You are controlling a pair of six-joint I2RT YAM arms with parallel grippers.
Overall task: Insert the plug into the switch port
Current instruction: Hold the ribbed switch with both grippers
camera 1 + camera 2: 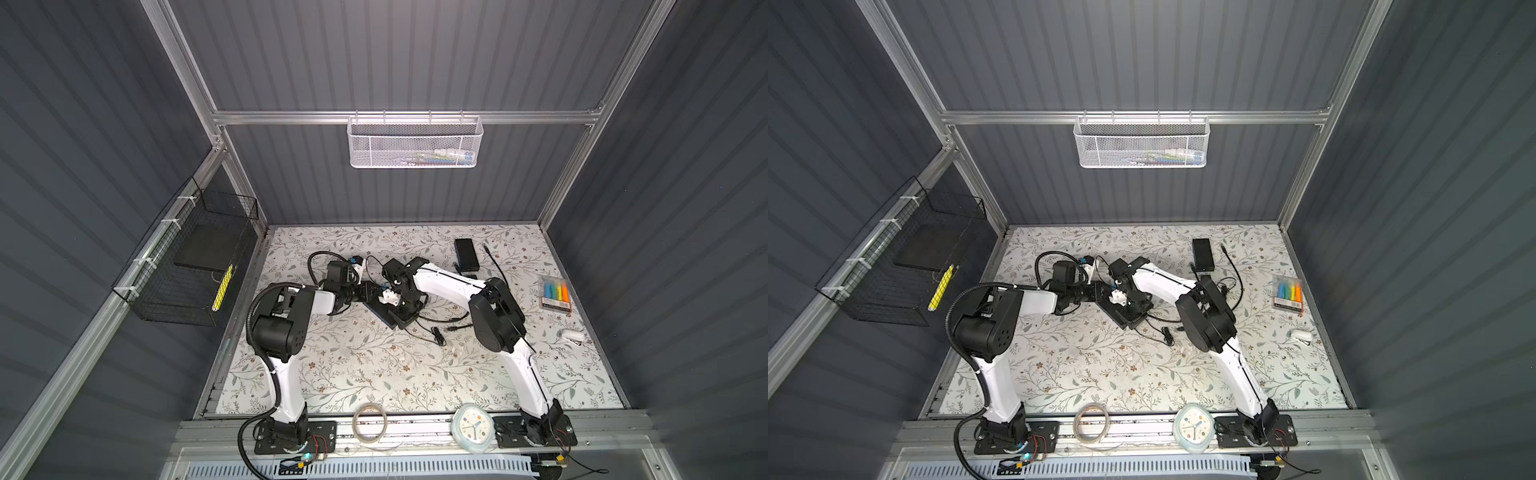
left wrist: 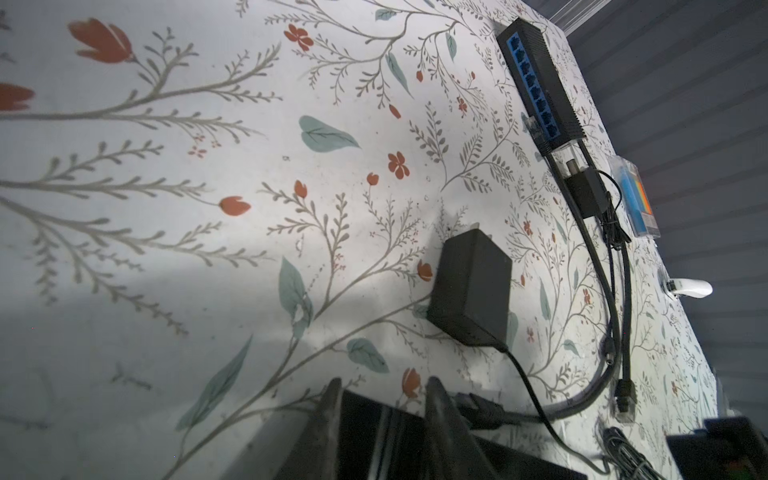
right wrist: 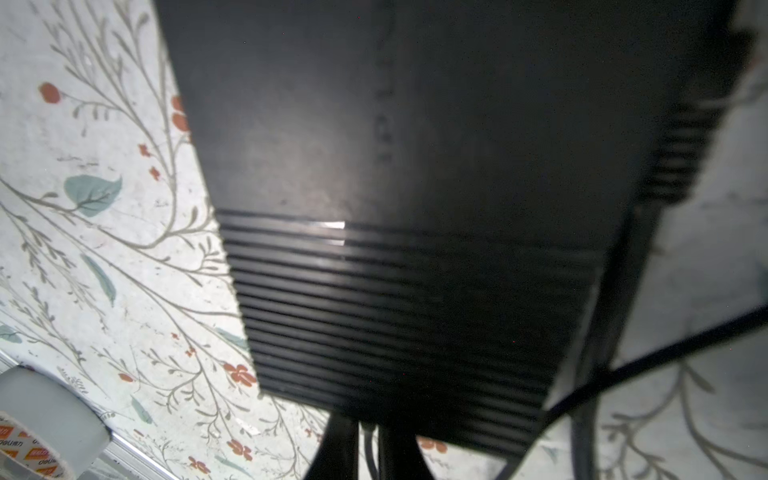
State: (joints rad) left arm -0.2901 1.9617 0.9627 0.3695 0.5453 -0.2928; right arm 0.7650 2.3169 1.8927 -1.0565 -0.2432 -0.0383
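A black switch (image 1: 397, 319) lies in the middle of the flowered table in both top views (image 1: 1126, 319), and both arms meet over it. My left gripper (image 2: 384, 399) is part open across one end of the switch (image 2: 374, 440), its two fingers (image 2: 332, 415) straddling the black casing. My right gripper (image 3: 370, 440) sits at the switch's ribbed near edge (image 3: 395, 311), shut on a thin black cord that runs back between its fingers. The plug itself is hidden where the fingertips meet the casing. In a top view the right gripper (image 1: 409, 306) points down at the switch's near side.
A second black switch (image 1: 466, 252) with blue ports (image 2: 540, 83) lies at the back right. A black power adapter (image 2: 469, 291) and loose cables (image 2: 615, 291) lie near it. A highlighter pack (image 1: 555, 293) and a white stapler (image 1: 572, 336) sit right; tape roll (image 1: 370, 420) and clock (image 1: 473, 427) at the front rail.
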